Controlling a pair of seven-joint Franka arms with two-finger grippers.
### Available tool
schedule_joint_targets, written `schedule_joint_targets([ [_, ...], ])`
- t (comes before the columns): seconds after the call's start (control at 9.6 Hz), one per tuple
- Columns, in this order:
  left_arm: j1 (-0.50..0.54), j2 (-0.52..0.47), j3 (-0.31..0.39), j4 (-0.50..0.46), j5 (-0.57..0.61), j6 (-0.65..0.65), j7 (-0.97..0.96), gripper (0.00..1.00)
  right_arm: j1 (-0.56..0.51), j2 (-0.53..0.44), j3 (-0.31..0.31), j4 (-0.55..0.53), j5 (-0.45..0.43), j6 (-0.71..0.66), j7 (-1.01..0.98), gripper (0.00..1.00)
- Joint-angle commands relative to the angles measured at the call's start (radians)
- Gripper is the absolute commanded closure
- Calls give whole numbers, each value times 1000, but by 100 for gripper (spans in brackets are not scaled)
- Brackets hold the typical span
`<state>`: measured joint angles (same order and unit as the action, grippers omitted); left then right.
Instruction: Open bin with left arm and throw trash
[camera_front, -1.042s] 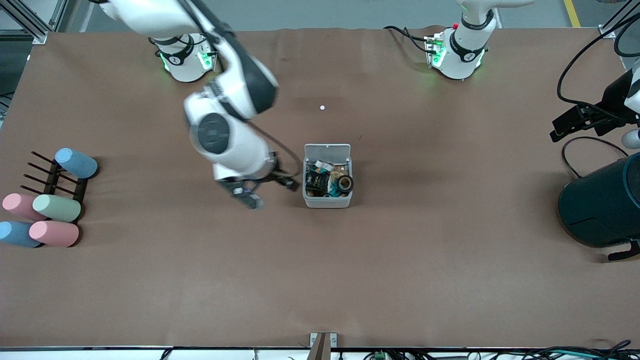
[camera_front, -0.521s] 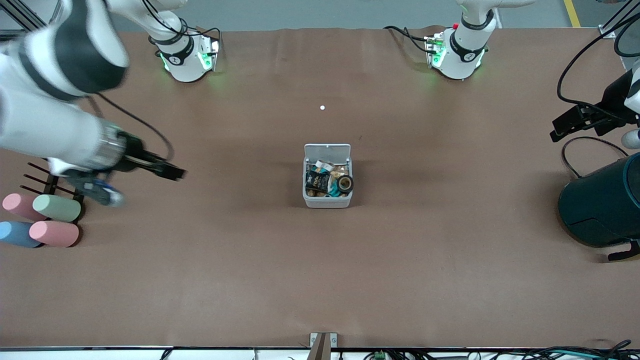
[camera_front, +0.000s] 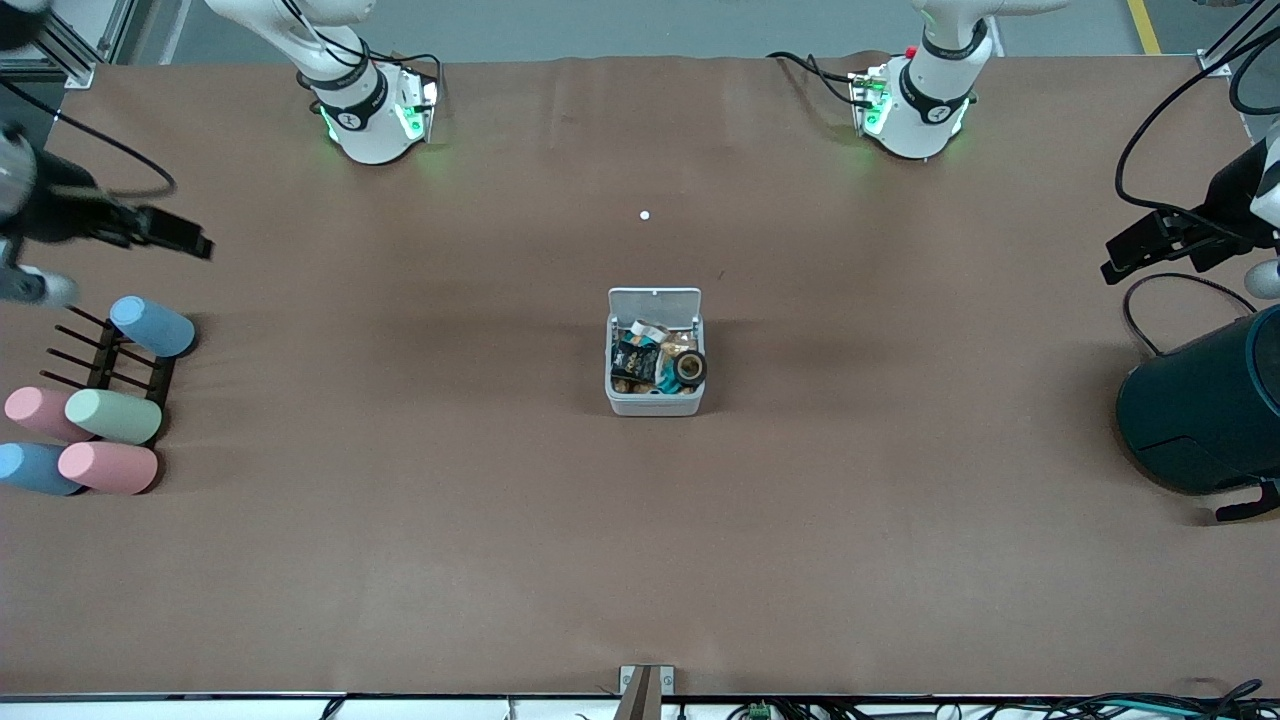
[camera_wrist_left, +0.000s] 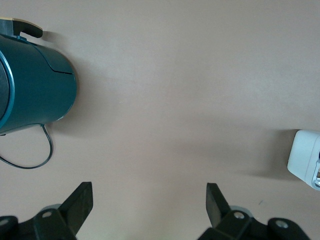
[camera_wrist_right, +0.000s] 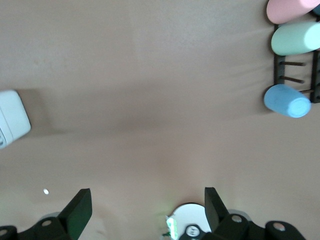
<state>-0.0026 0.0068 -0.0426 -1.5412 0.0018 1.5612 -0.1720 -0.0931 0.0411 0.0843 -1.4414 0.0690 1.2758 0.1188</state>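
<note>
The bin (camera_front: 654, 402) stands mid-table with its lid (camera_front: 655, 300) up on the side nearer the robots' bases. Inside lie the crumpled black wrapper (camera_front: 634, 362), the black tape roll (camera_front: 688, 368) and other scraps; I cannot pick out the rubber band. My left gripper (camera_front: 1164, 262) is open and empty, up over the left arm's end of the table (camera_wrist_left: 147, 194), above the teal container. My right gripper (camera_front: 25, 288) is open and empty (camera_wrist_right: 145, 200) over the right arm's end, by the cup rack. The bin shows in both wrist views (camera_wrist_left: 305, 157) (camera_wrist_right: 12, 117).
A large dark teal round container (camera_front: 1205, 415) (camera_wrist_left: 35, 90) with a cable stands at the left arm's end. Pastel cups (camera_front: 100, 420) (camera_wrist_right: 287, 100) lie on and beside a black rack (camera_front: 120, 360) at the right arm's end. A small white dot (camera_front: 645, 215) lies between bin and bases.
My right arm has swung away from beside the bin to the right arm's end of the table, its gripper empty. The left arm and the bin have not moved.
</note>
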Motion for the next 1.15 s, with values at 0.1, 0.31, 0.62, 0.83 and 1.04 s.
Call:
schedule_joint_targets([
  [0.1,3,7,3,24,4,-23,19,0,-94,-46,20,-39,-26,2,-149,1],
  [0.31,10,9,3,24,3,-23,35,0,-86,-43,25,-11,-59,2,-143,1],
  [0.62,10,9,3,26,3,-21,34,0,-65,-35,28,21,-70,34,-142,1],
  [0.83,13,15,3,29,9,-21,51,0,-53,-24,29,21,-66,48,-122,1],
  [1.04,15,16,3,29,1,-21,54,0,-36,-23,28,19,-75,57,-120,1],
])
